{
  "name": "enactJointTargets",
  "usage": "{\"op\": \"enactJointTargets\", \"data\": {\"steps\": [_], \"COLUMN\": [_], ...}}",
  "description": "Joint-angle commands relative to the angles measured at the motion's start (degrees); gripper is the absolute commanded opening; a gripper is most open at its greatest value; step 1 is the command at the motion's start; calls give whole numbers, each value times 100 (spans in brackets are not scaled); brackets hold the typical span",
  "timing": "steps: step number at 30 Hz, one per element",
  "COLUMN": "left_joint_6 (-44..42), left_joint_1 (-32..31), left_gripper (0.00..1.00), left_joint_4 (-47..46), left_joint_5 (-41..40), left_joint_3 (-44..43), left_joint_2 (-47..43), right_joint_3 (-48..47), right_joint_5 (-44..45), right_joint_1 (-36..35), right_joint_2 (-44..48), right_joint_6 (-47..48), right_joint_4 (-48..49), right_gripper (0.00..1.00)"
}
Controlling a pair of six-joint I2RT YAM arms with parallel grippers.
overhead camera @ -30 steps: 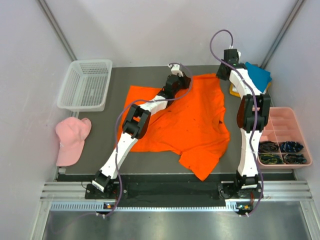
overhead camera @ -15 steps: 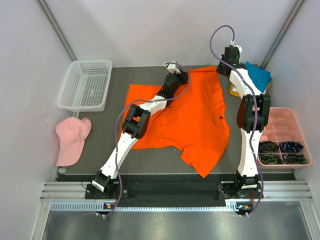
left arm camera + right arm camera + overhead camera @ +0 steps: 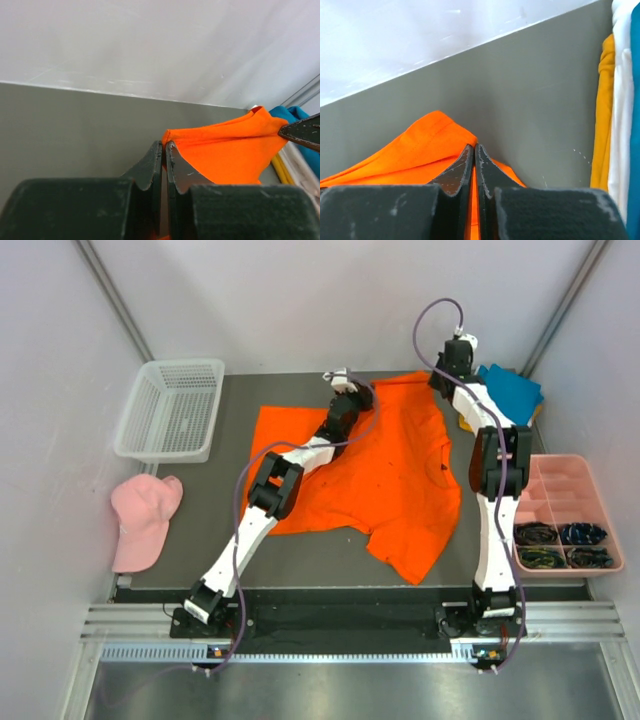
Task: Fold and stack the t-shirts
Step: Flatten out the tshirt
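Clamping orange t-shirt (image 3: 395, 480) at far edge between left gripper (image 3: 164, 148) and right gripper (image 3: 474, 149), apparently stretching it flat for folding.

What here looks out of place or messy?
The orange t-shirt lies skewed and rumpled on the dark mat, its far edge pinched and lifted by the left gripper and the right gripper. The pink cap lies at the mat's left edge, near the white basket; it is no shirt.
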State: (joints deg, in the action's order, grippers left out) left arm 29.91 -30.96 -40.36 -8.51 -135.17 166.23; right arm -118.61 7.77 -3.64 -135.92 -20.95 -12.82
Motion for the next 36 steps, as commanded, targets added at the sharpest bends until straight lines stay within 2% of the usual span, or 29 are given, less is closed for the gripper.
{"op": "enactJointTargets", "data": {"steps": [1, 2, 3, 4, 5, 6, 7, 9, 14, 16, 20, 22, 27, 29, 33, 36], "left_joint_6": [-91, -99, -108, -108, -126, -126, -126, -152, -371, -451, -1020, -1259, -1699, -1857, -2007, -2050], "left_joint_1": [345, 345, 354, 363, 380, 389, 424, 459, 573, 609, 618, 626, 731, 758, 828, 933], "left_gripper": [24, 37, 64, 82, 94, 99, 99, 99, 99, 99, 99, 99, 99, 99, 99, 99], "left_joint_4": [-429, -446, -473, -482, -490, -499, -508, -526, -578, -631, -824, -571, 1201, 1556, 1856, 2119], "left_joint_5": [-704, -748, -774, -888, -915, -941, -959, -985, -933, -863, -652, -573, -677, -774, -1126, -1240], "left_joint_3": [-237, -237, -237, -237, -237, -246, -246, -255, -220, 104, 1210, 1809, 2837, 3389, 4594, 5184], "left_joint_2": [58, 67, 85, 85, 85, 76, 67, 41, -161, -493, -1434, -2101, -3690, -4123, -5229, -5583], "right_joint_3": [-356, -339, -330, -304, -286, -268, -242, -85, 110, 206, 680, 1014, 1768, 2007, 3129, 4185], "right_joint_5": [647, 664, 664, 673, 691, 708, 769, 814, 665, 507, 173, 137, 242, 304, 330, 225], "right_joint_1": [188, 188, 197, 180, 188, 188, 188, 188, 188, 179, 179, 153, 30, -84, -233, -365], "right_joint_2": [-31, -31, -31, -31, -23, -14, 12, 91, 460, 583, 1258, 1558, 2620, 2947, 3947, 4467], "right_joint_6": [275, 293, 302, 354, 372, 381, 399, 425, 531, 522, 425, 364, 153, 65, -495, -900], "right_joint_4": [464, 491, 517, 578, 605, 623, 675, 772, 878, 834, 781, 667, -122, -422, -879, -1056], "right_gripper": [17, 28, 38, 57, 67, 73, 80, 83, 85, 86, 87, 88, 90, 90, 90, 90]}}
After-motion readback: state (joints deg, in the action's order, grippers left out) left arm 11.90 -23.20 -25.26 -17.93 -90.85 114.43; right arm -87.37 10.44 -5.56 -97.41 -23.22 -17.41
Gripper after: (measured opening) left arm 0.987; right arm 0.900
